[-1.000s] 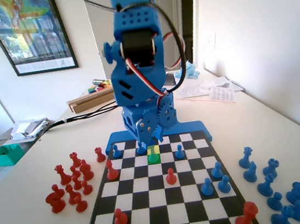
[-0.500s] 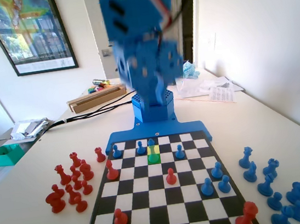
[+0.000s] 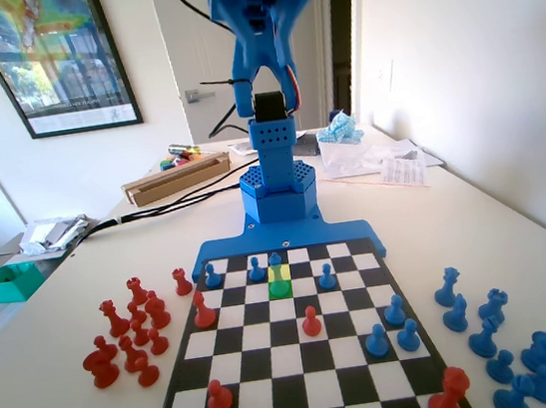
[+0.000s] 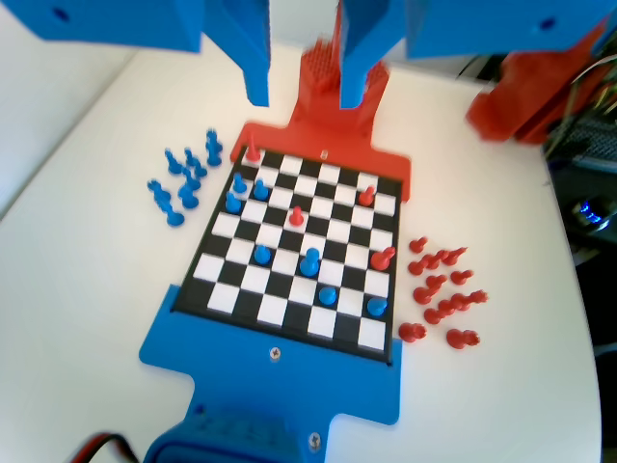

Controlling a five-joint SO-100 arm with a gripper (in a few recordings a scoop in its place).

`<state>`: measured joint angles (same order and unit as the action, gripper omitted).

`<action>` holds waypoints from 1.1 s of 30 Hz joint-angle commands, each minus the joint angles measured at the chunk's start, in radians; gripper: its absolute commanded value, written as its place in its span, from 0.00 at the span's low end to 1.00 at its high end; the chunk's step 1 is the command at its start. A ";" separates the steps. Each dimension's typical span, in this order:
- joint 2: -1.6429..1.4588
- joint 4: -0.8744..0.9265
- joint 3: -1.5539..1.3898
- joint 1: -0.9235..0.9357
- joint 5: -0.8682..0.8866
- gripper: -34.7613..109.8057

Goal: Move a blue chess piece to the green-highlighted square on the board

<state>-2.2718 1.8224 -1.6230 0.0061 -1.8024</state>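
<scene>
Blue two-jaw gripper (image 4: 301,92) high above black-and-white chequered board (image 4: 295,253), jaws apart, empty. Slim blue plastic piece (image 4: 310,261) stands upright mid-board.

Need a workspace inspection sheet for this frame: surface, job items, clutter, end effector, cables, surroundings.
Surface: white table; board lies flat on it.
Job's things: blue chess piece stands upright on the green-highlighted square.
Clutter: spare red pieces left of the board in the fixed view, spare blue pieces right; green tray, papers, wooden box behind.
End effector: raised high above the board, jaws apart, nothing held.
Cables: black cable across the table.
Surroundings: framed poster, white door.
</scene>
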 commanded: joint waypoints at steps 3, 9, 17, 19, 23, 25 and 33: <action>-0.213 0.023 -0.012 0.009 0.021 0.31; -0.399 -0.011 -0.183 0.009 0.048 0.31; -0.597 -0.123 -0.411 0.008 0.071 0.31; -0.629 -0.143 -0.454 -0.002 0.074 0.31; -0.703 -0.199 -0.534 -0.003 0.071 0.31; -0.726 -0.236 -0.557 -0.002 0.074 0.31; -0.779 -0.250 -0.561 0.005 0.071 0.25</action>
<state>-3.0327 1.5907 -2.1921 0.0061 -1.7334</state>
